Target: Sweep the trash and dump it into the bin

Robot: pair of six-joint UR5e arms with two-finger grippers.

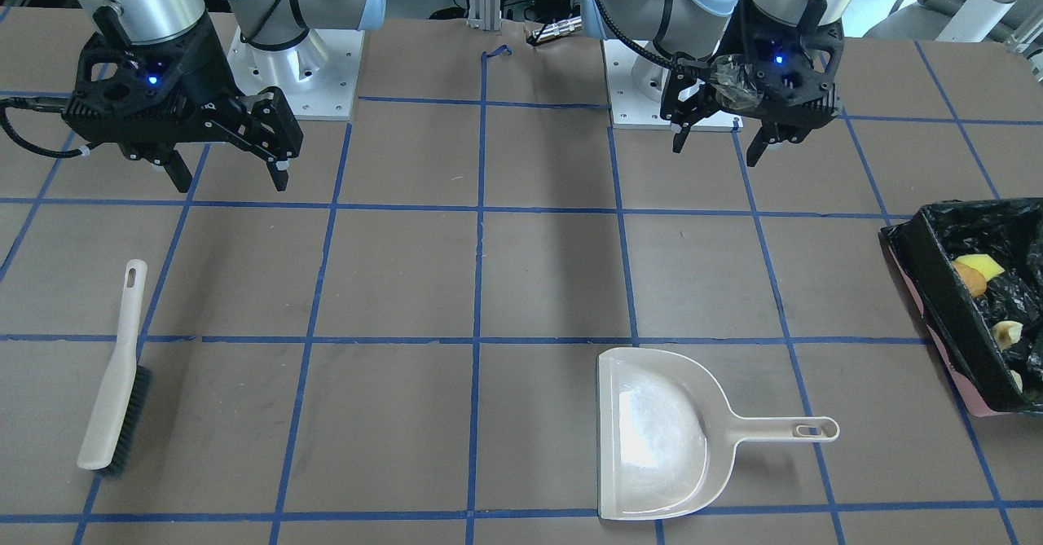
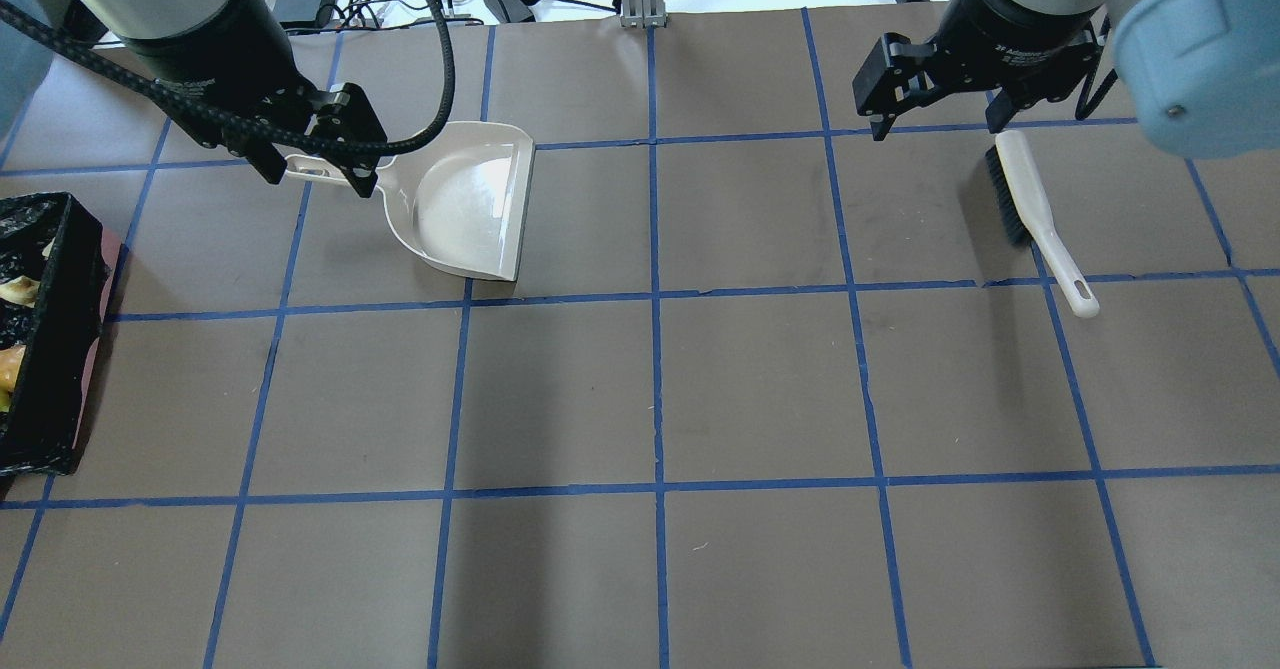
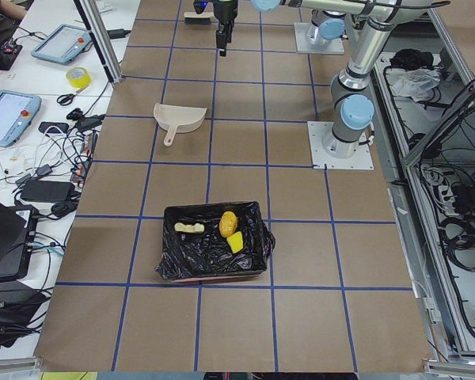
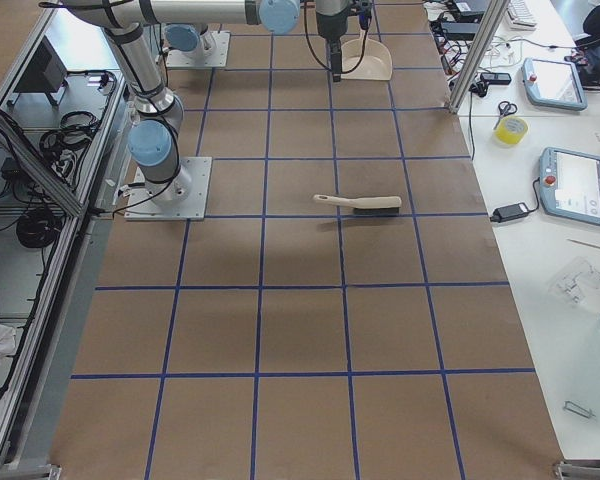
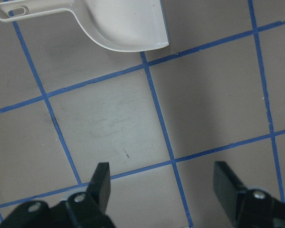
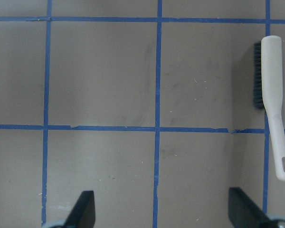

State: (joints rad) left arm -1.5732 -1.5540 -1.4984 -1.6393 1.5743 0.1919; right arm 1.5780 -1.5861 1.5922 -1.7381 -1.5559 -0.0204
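Observation:
The bin (image 1: 921,272), a black box lined with crinkled black plastic, stands at the table's end on my left side; it also shows in the overhead view (image 2: 60,349) and the exterior left view (image 3: 174,253). The trash lies inside it: a golden-brown lump (image 3: 229,223), a yellow wedge (image 3: 235,242) and a tan croissant piece (image 3: 190,227). My left gripper (image 2: 318,174) is open and empty, raised over bare table. My right gripper (image 2: 940,124) is open and empty, raised beside the brush.
The beige dustpan (image 2: 470,204) lies flat and empty on the brown table, handle toward the bin side. The white brush with dark bristles (image 2: 1035,214) lies flat on the right side. Blue tape lines grid the table.

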